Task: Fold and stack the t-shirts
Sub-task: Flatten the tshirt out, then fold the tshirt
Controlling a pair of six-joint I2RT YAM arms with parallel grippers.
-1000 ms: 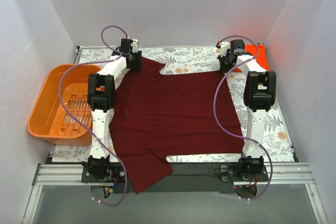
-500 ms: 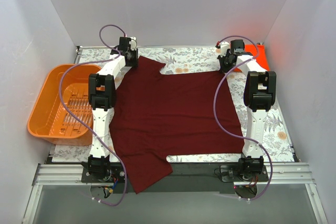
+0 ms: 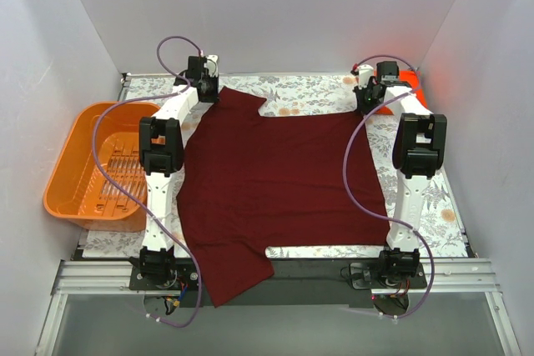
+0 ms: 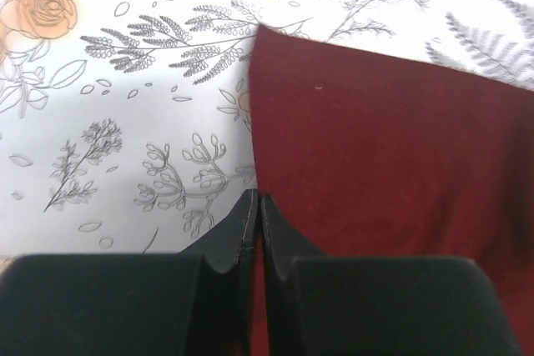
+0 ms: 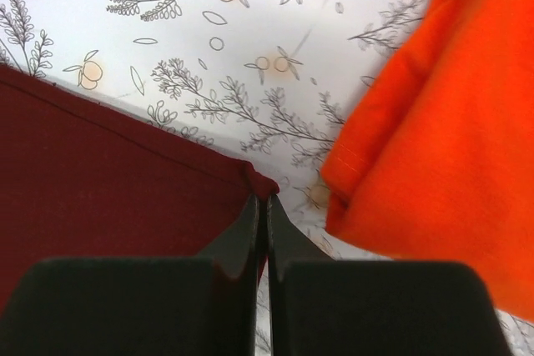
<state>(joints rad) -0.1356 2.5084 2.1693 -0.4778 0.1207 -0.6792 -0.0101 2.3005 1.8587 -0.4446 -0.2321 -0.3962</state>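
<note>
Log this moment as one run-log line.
left fingers: shut on spread maroon t-shirt edge | right fingers: shut on its corner | orange-red t-shirt: folded, far right

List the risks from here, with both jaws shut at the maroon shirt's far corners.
1. The left jaws sit on the very edge of the maroon t-shirt; so thin a bite could slip on the lift.
2. The right jaws hold its corner close beside the folded orange-red t-shirt; a sweep may drag that fold askew.
3. One flap hangs off the near edge of the table by the left arm's base and might snag.
</note>
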